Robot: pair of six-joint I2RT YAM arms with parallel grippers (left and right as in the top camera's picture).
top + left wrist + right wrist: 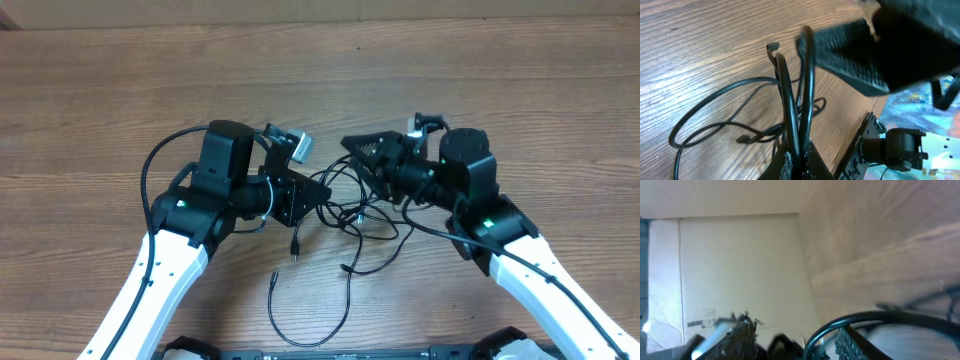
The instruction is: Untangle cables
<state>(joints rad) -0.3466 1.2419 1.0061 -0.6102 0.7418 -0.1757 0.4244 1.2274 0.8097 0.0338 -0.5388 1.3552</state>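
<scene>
As left fingers (781, 165) pinch, cables (350, 215) tangled

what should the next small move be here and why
Probably ease the right gripper slowly away from the left gripper. The left is shut on two strands of the cables, one strand appears looped over a right finger, and the knot lies between the arms, so a gentle pull may draw it loose.

You will find the cables (352, 218) tangled above the table (100, 100) near its middle, between the two arms. The left gripper (318, 205) meets the tangle's left edge. The right gripper (352, 146) sits just beyond its far side. One loop trails toward the near edge.
</scene>
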